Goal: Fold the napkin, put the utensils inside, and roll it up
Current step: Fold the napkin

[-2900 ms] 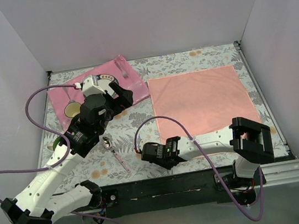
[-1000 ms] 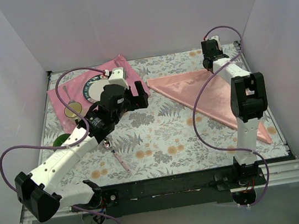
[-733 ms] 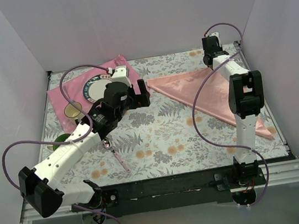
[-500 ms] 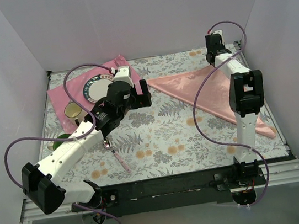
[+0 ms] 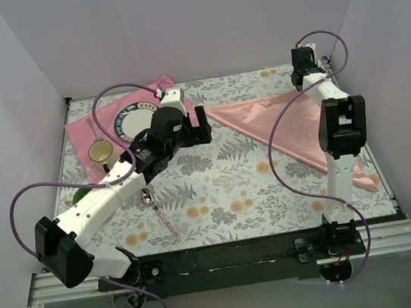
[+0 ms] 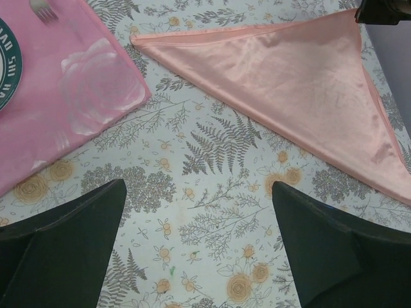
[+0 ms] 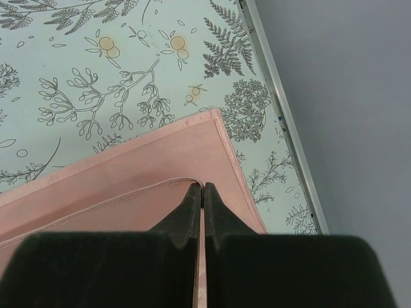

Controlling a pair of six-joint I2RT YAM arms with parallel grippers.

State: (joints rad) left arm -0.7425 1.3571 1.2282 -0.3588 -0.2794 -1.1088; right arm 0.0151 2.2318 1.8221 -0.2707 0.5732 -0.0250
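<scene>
The pale salmon-pink napkin (image 5: 293, 120) lies folded into a triangle at the back right of the table. It also shows in the left wrist view (image 6: 289, 83). My right gripper (image 5: 306, 72) is at the napkin's far right corner, shut on the upper layer's corner (image 7: 160, 186), with the fingertips (image 7: 203, 187) pressed together. My left gripper (image 5: 199, 122) is open and empty above the tablecloth, just left of the napkin's left tip (image 6: 138, 40). A spoon (image 5: 151, 201) with a pink handle lies on the table at the front left. Fork tines (image 6: 43, 8) show on the hot-pink mat.
A hot-pink mat (image 5: 80, 133) at the back left carries a plate (image 5: 132, 123) and a small gold cup (image 5: 100, 151). A green object (image 5: 81, 193) sits under the left arm. Walls enclose the table on three sides, and a metal rail (image 7: 282, 115) runs along the right edge.
The napkin was a flat square and is now a triangle. My right gripper carried its corner to the far right. My left gripper moved right toward the napkin's left tip.
</scene>
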